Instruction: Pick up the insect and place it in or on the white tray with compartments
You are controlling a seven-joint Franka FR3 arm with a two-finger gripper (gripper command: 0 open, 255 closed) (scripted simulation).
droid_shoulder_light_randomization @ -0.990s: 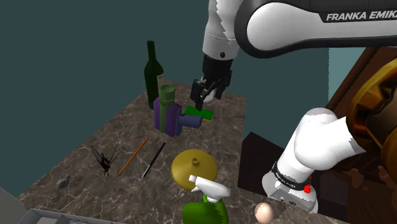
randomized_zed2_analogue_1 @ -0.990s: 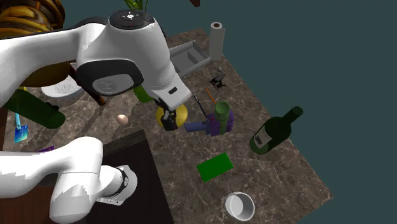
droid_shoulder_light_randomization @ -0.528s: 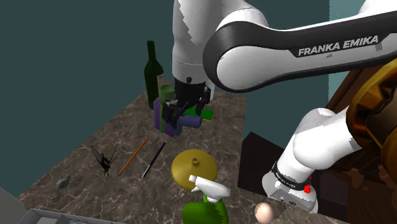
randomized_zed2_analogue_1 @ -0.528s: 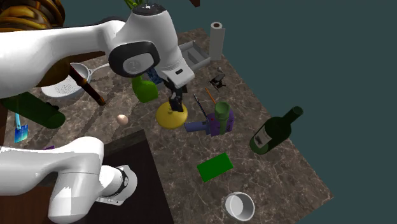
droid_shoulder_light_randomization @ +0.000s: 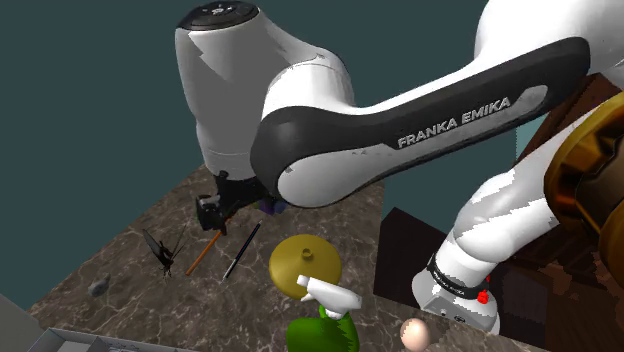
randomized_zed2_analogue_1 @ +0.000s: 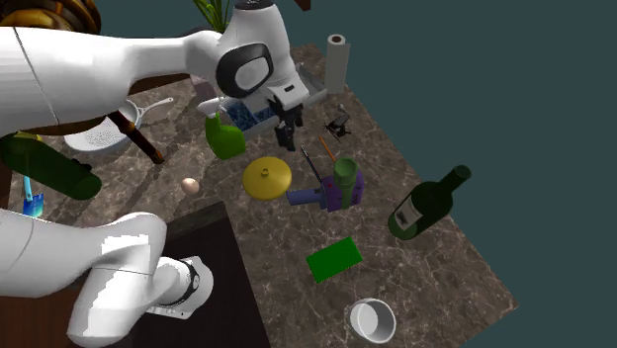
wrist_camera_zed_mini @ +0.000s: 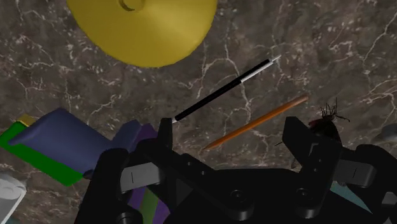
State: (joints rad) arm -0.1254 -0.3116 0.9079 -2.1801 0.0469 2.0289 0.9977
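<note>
1. Step in hand: approach. My gripper (wrist_camera_zed_mini: pixel 232 137) is open: the two fingers (wrist_camera_zed_mini: pixel 300 143) stand apart and clasp nothing. The insect (wrist_camera_zed_mini: pixel 327 121) is not yet picked up.

2. Where things lie. The insect rests on the table (droid_shoulder_light_randomization: pixel 130 290), just outside one of my fingers and not between them. In the shoulder view the gripper (droid_shoulder_light_randomization: pixel 213 213) hangs above and a little to one side of the insect (droid_shoulder_light_randomization: pixel 163 250). The pencil (wrist_camera_zed_mini: pixel 257 121) and the pen (wrist_camera_zed_mini: pixel 222 92) lie in the gap ahead of my fingers. The yellow lid (wrist_camera_zed_mini: pixel 143 25) lies beyond them. The tray (droid_shoulder_light_randomization: pixel 75 338) sits at the table edge, farther from me than the insect on that same side.

3. Next move, as I judge it: shift sideways until the insect is centred between the fingers and the pencil is clear of them. Then lower and close. The legs look thin, so the body is the safer place to grip.

4. Change from half a second ago: I have left the purple and green blocks, passed the lid and come close to the insect. The insect, pen, pencil and lid have not moved.
</note>
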